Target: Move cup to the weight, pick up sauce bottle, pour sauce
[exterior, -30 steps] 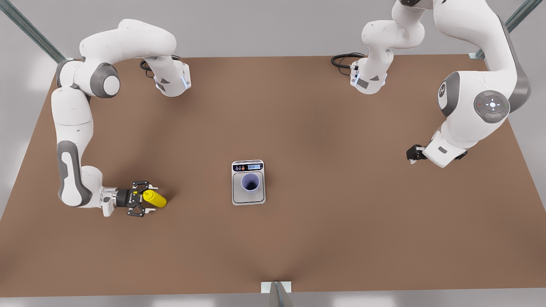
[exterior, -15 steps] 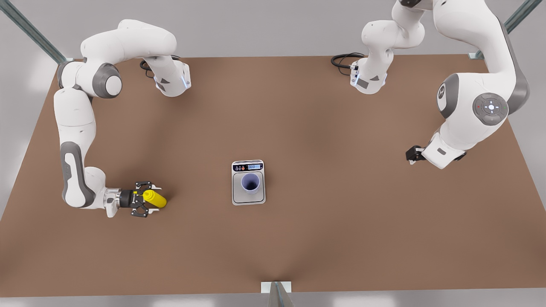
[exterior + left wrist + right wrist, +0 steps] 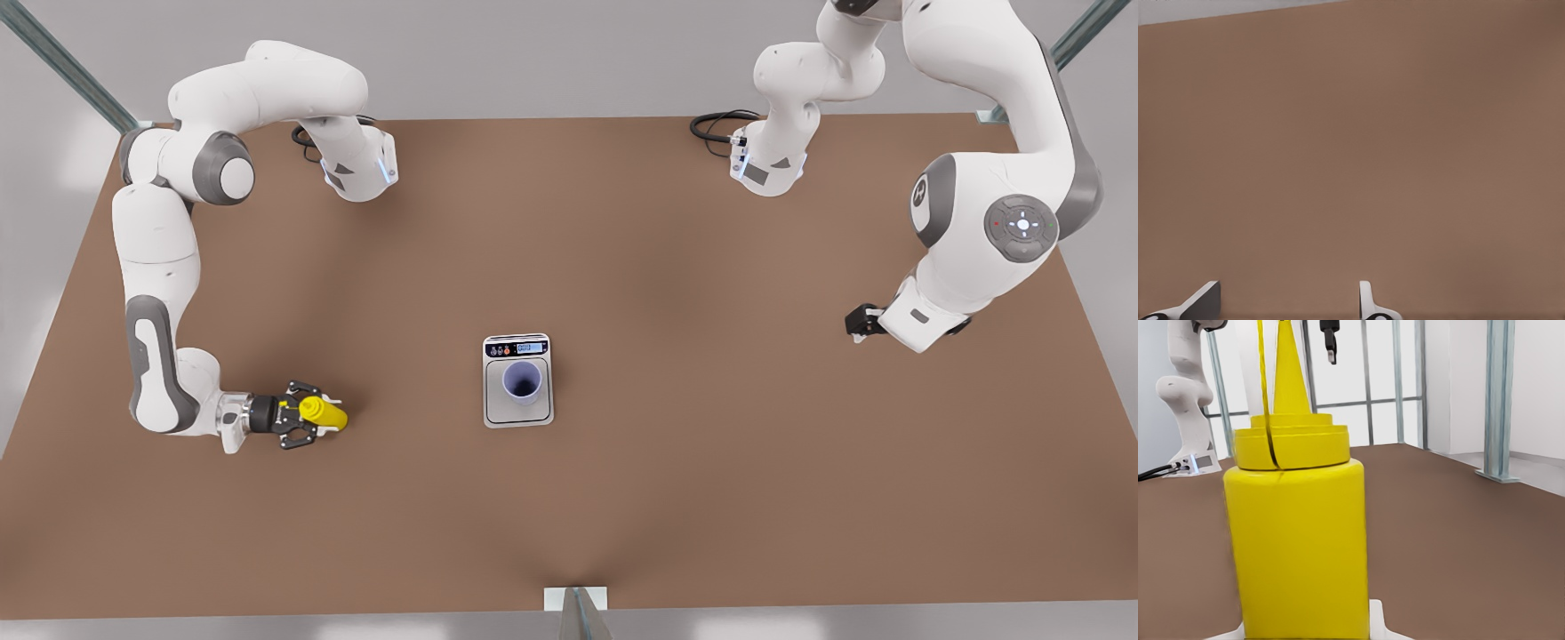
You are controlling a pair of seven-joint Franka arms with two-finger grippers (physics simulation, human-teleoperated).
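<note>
The small lavender-purple plastic cup [image 3: 522,380] stands upright on the steel plate of the flat silver-grey kitchen scale [image 3: 518,412], near the middle of the brown table [image 3: 622,498]. The scale's black control strip with its lit blue display lies at the cup's 12 o'clock in the front view.

Well away at the scale's 9 o'clock, well in from the table's edge on the front view's left, stands the bright yellow squeeze bottle [image 3: 323,412]. The right gripper [image 3: 309,414] reaches in level with the table from the bottle's 9 o'clock side, and its two fingers sit against the bottle's sides at 12 and 6 o'clock, clamped on the body. In the right wrist view the yellow squeeze bottle [image 3: 1297,540] is upright and very close, its stepped conical cap and thin nozzle rising above the cylindrical body, with the pale fingertips [image 3: 1379,621] pressing at its lower flanks.

The left gripper [image 3: 859,324] hangs over the table well away at the scale's 3 o'clock, on the front view's right, where the arm waits. The left wrist view looks onto bare brown tabletop, and the two pale fingertips [image 3: 1367,301] stand well apart with nothing between them, so this gripper is spread wide and holds nothing.
</note>
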